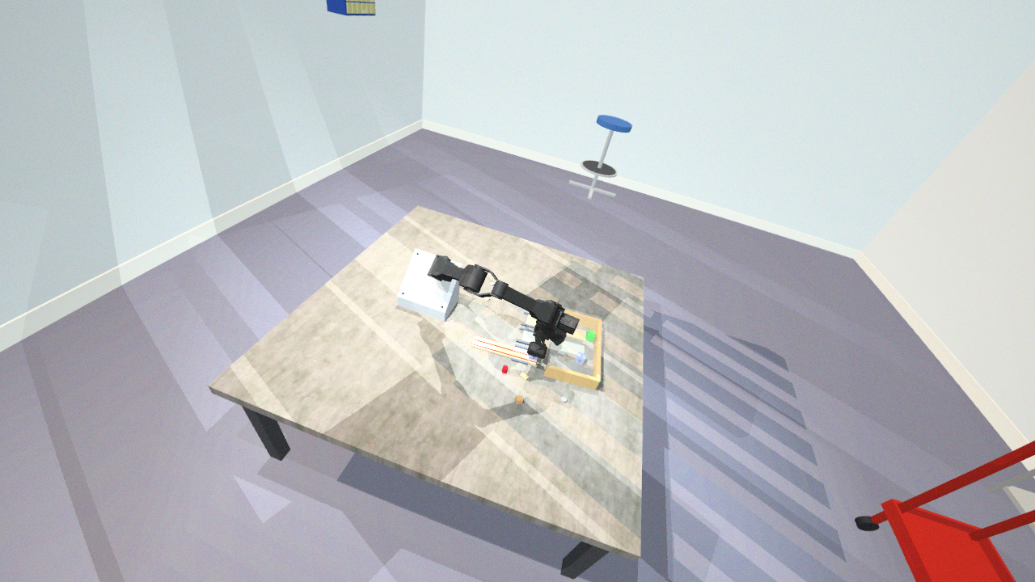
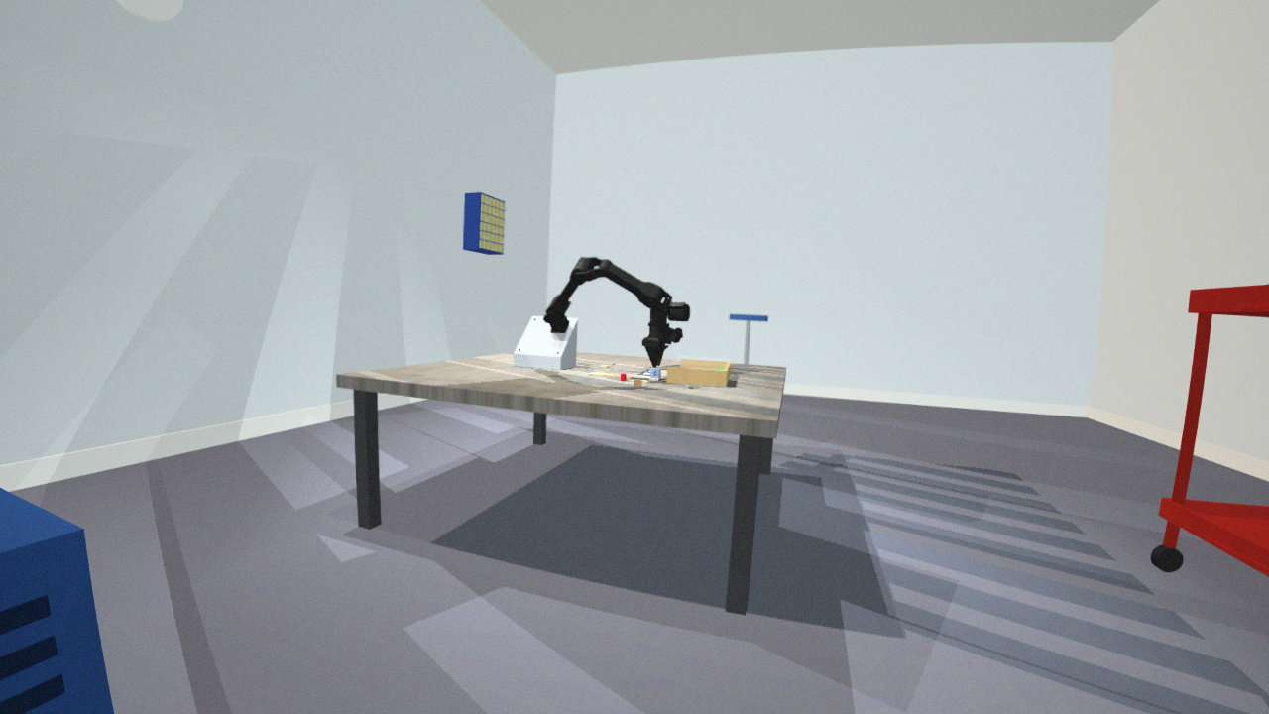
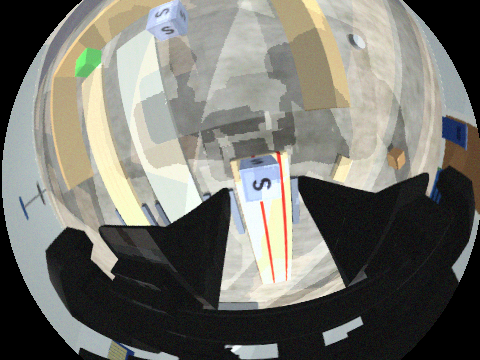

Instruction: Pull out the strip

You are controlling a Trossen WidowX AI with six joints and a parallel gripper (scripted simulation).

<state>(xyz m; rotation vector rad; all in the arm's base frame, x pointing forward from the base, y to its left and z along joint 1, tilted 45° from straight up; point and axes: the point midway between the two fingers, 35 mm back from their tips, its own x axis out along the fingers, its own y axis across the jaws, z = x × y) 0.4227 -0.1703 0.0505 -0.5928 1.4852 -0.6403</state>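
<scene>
I'm holding the gripper [image 1: 538, 357] [image 2: 655, 364] [image 3: 263, 187] partly open, its fingers astride the lettered cube [image 1: 532, 357] [image 2: 654, 374] [image 3: 261, 186], nothing clamped. The cube is resting on the red-lined strip [image 1: 499, 348] [image 2: 607, 374] [image 3: 274, 240], near one end; that is already pulled out and lifting the cube is remaining, I judge.

Arm: 1, black, 6 joints, mounted at the sloped front of its base; the upper links rise to a high bend, then the forearm slopes down and outward over the counter [image 1: 347, 339] [image 2: 532, 391]. Wrist: 1, bent sharply below the forearm's end, directing the tool [image 1: 538, 361] [image 2: 654, 365] [image 3: 263, 187] downward, close above the counter. Fingers: 2, black, broad at the root, tapering to the tips; parted, part-open, a gap between them, gripping nothing.
</scene>
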